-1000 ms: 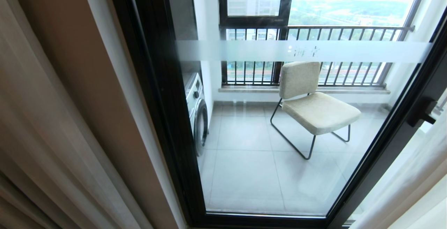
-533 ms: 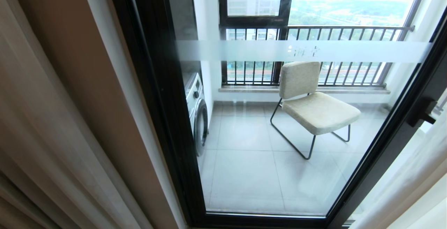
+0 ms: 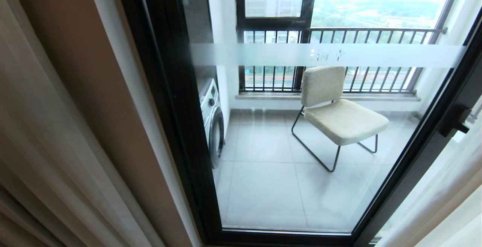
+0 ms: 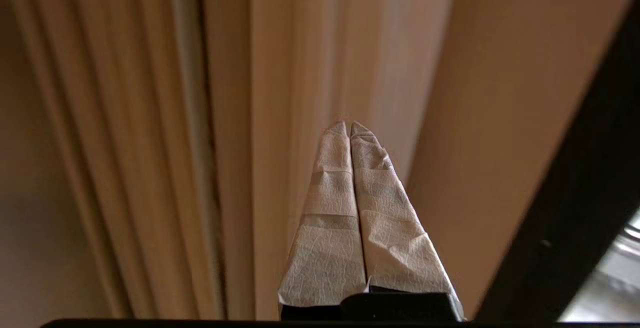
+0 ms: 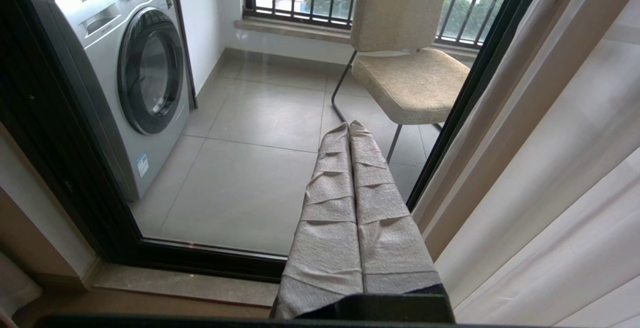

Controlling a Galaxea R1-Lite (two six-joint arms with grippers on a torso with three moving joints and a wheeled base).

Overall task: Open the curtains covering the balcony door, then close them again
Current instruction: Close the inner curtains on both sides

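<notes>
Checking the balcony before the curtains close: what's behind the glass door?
Behind the door: a washer, a chair and a railing. Curtains cover the far right side.

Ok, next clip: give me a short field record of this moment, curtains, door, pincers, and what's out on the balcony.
curtains: drawn aside, beige drape at left, white sheer at right
balcony door: glass uncovered, dark frame, closed
left pincer: shut, empty, pointing at the beige drape
right pincer: shut, empty, facing the glass
balcony: chair, washing machine
task stage: curtains open, not yet closed again
</notes>
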